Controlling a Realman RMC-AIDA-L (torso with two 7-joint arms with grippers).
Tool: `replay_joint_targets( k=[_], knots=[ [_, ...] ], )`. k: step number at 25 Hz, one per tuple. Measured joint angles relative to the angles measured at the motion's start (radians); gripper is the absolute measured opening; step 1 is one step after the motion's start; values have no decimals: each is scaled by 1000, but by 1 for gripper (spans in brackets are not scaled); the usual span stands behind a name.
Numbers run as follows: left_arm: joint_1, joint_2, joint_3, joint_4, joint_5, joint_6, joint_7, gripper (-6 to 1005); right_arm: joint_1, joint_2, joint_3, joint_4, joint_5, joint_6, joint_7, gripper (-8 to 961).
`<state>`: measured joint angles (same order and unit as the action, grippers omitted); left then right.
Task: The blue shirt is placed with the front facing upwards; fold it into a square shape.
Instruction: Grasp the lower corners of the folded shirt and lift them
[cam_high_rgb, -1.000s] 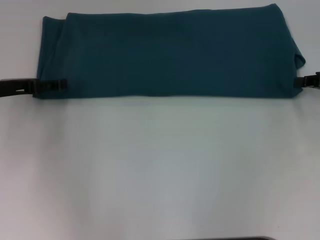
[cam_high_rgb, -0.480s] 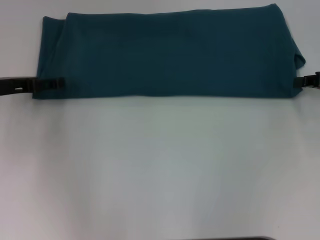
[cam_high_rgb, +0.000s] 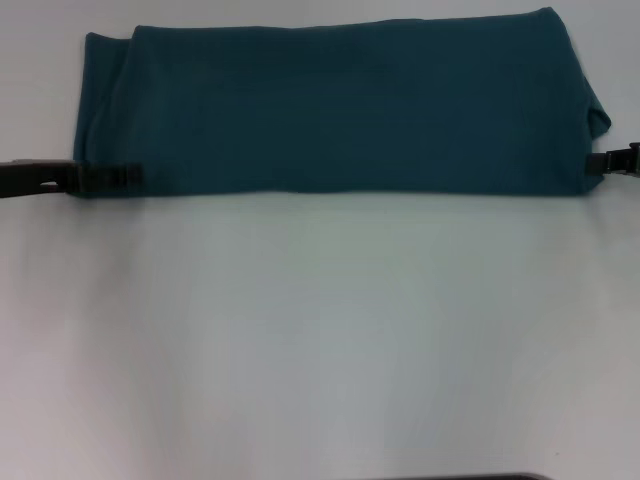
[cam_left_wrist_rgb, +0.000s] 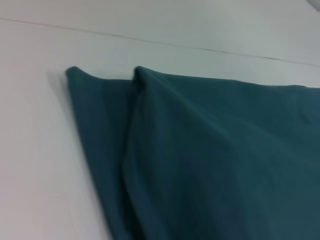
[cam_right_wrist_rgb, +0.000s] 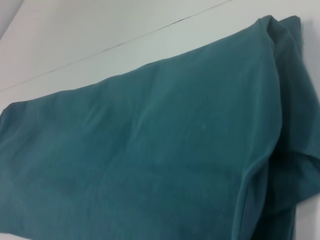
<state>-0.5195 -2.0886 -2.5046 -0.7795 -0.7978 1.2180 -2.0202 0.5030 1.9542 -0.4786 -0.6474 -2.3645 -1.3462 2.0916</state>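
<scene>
The blue shirt (cam_high_rgb: 335, 105), a folded band, lies at 12 o'clock on the white surface (cam_high_rgb: 320, 340), long axis running 9 to 3. The left end effector (cam_high_rgb: 110, 177) lies flat over its 9 o'clock near corner and the right end effector (cam_high_rgb: 612, 163) sits level at the 3 o'clock edge; I cannot tell either's grip.

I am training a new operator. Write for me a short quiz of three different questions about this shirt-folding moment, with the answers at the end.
1. True or false: the blue shirt already lies folded into a long band.
2. Which gripper reaches further over the shirt's near edge? A) left gripper B) right gripper
3. Fill in: the white lettering on the shirt is ____ in every view.

Key:
1. True. It lies across the far side of the table.
2. A. The right one only meets the shirt's end.
3. Hidden; only plain teal cloth shows.
</scene>
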Motion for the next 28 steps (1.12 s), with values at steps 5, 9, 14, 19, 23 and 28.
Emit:
replay_joint_targets(
  k=[5,9,14,19,23,28],
  knots=[
    [-5,2,0,-2,-2,34,3,946,0,0,0,0,0,-1,0,3],
    [-7,2,0,-3,-2,23,4,946,0,0,0,0,0,-2,-1,3],
    [-4,4,0,-3,-2,1,5,946,0,1,0,0,0,-2,-3,3],
    [-4,5,0,-3,-1,0,5,945,0,1,0,0,0,-2,-3,3],
    [-5,6,0,-2,0,-4,3,929,0,2,0,0,1,-2,-3,3],
    [-8,5,3,-1,32,-18,-4,847,0,2,0,0,3,-3,-4,3]
  ],
)
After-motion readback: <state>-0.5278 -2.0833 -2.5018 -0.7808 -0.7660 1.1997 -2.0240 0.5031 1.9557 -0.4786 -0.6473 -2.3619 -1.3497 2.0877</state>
